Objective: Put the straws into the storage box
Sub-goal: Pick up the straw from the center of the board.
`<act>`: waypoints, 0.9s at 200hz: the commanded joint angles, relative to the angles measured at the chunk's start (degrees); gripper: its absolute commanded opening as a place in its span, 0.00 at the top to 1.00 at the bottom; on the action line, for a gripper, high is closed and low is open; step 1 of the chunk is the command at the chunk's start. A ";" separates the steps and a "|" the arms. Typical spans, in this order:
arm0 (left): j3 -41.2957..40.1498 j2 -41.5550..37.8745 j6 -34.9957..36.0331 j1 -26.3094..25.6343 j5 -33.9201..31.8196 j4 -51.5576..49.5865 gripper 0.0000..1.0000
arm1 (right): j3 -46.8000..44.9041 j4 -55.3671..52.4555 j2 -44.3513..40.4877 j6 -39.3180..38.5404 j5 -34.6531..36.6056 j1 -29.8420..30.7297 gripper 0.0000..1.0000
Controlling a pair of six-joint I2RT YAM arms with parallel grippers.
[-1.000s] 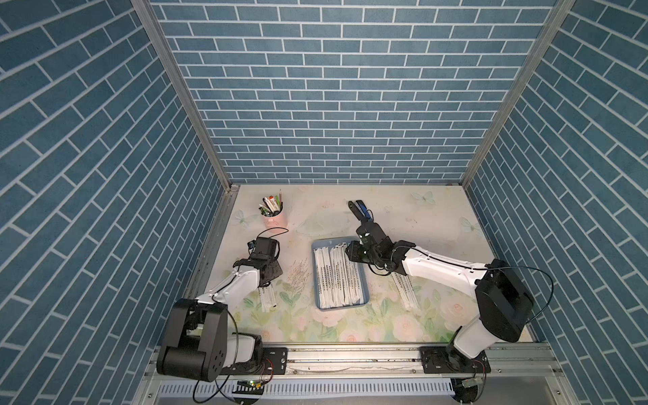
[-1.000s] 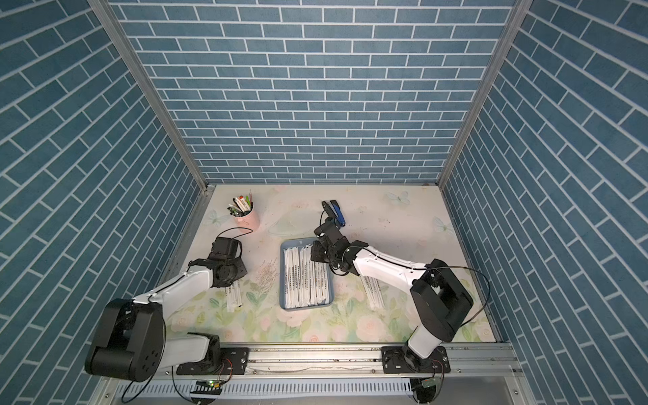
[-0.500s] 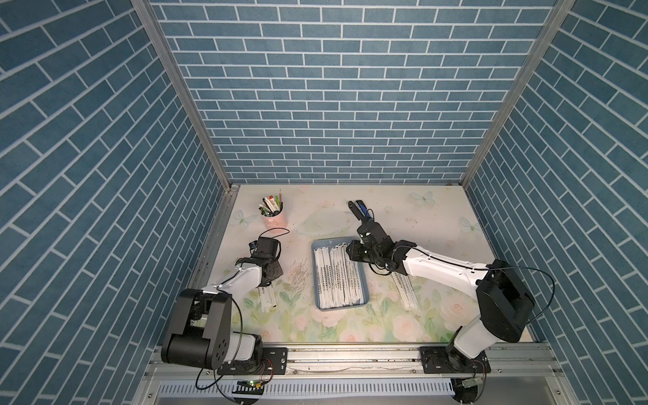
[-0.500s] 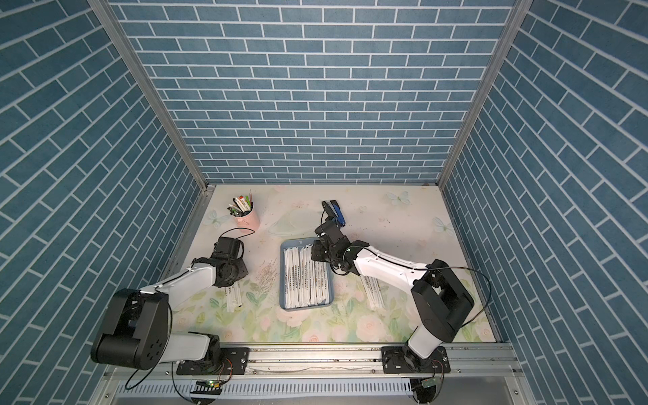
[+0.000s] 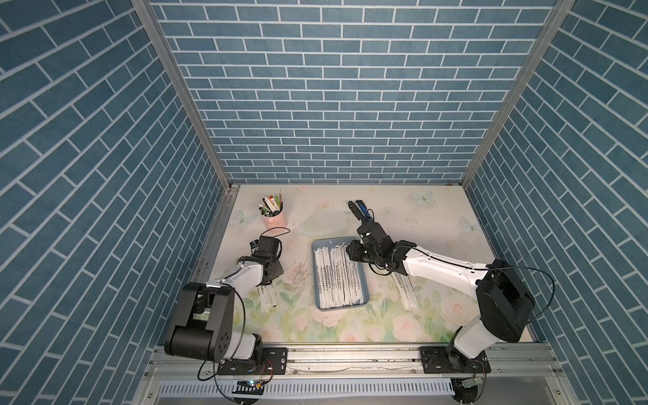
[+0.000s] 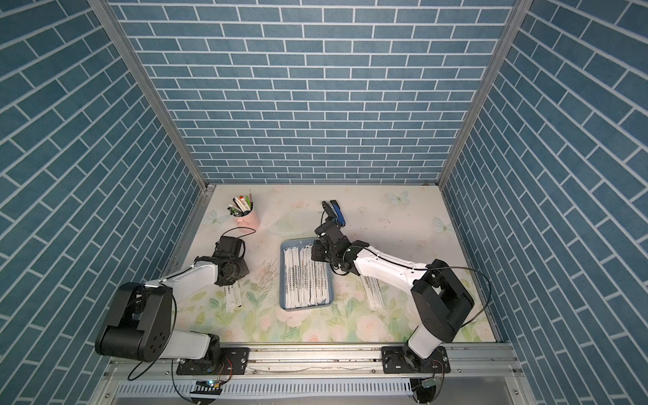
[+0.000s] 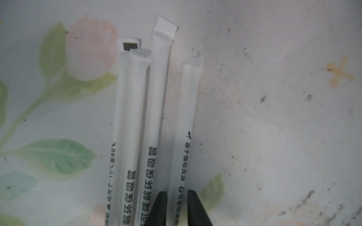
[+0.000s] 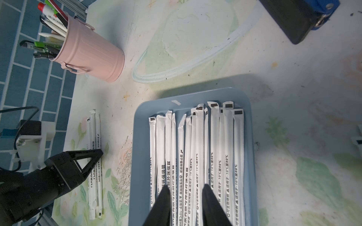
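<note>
Beyond the far left corner of the storage box (image 8: 140,148), a pink cup (image 5: 276,220) filled with pens (image 5: 271,205) was noted standing upright on the table (image 5: 420,224). To the left of the storage box, and apart from it, a small group of straws (image 5: 267,298) was found lying flat on the table, roughly parallel to the box's long side. The left gripper (image 7: 177,193) was observed down at this group, its jaws set narrowly on either side of one of the straws at the group's edge. That one was not yet pinched. Inside the storage box, a full row of straws (image 5: 338,277) was recorded, laid side by side along the box's length, with several overlapping. The right gripper (image 8: 186,187) was seen above the far right part of the storage box, its jaws parted. Nothing was gripped between them, and the straws in the box were visible through the gap. Beyond the far right corner of the storage box, a dark blue-and-black stapler (image 5: 357,209) was noted on the table. To the right of the storage box, a further group of straws (image 5: 403,291) was found on the table, partly covered by the right arm.
</note>
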 commanded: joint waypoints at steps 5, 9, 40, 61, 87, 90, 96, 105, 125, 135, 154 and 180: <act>-0.80 2.17 -0.77 -0.88 1.37 -0.69 0.85 | -0.59 0.22 -2.00 -1.30 1.92 -0.09 0.71; -0.85 2.25 -0.87 -1.11 1.49 -0.54 0.87 | -0.59 0.23 -2.05 -1.30 2.00 -0.14 0.71; -0.66 1.58 -1.84 -2.10 1.66 -0.86 0.95 | -0.28 0.05 -2.31 -1.12 2.99 -0.05 0.71; 0.55 1.10 -1.83 -2.23 1.91 -1.84 1.00 | 0.05 -0.14 -2.21 -0.86 3.50 -0.10 0.71; 2.38 -1.13 -1.83 -2.32 1.66 -3.27 1.00 | 0.14 -0.21 -2.10 -0.70 3.64 -0.10 0.71; 2.55 -1.50 -1.82 -2.32 1.58 -3.53 1.00 | 0.14 -0.23 -2.10 -0.68 3.67 -0.10 0.71; 2.96 -2.32 -1.71 -2.32 1.46 -3.90 1.00 | 0.08 -0.21 -2.13 -0.66 3.68 -0.10 0.71; 3.41 -3.56 -1.51 -2.32 1.05 -4.51 1.00 | -0.02 -0.30 -2.23 -0.60 3.73 -0.09 0.71; 4.16 -6.12 -0.77 -2.32 0.90 -5.41 1.00 | -0.19 -0.41 -2.34 -0.51 3.83 -0.10 0.71; 4.51 -7.17 -0.45 -2.32 0.87 -5.85 1.00 | -0.11 -0.47 -2.27 -0.51 3.80 -0.10 0.71; 5.26 -9.54 0.68 -2.32 1.13 -6.42 1.00 | 0.29 -0.72 -2.16 -0.59 3.93 -0.09 0.71; 6.36 -14.85 2.79 -2.91 3.72 -4.72 1.00 | 0.88 -1.43 -2.18 -1.02 4.37 -0.34 0.71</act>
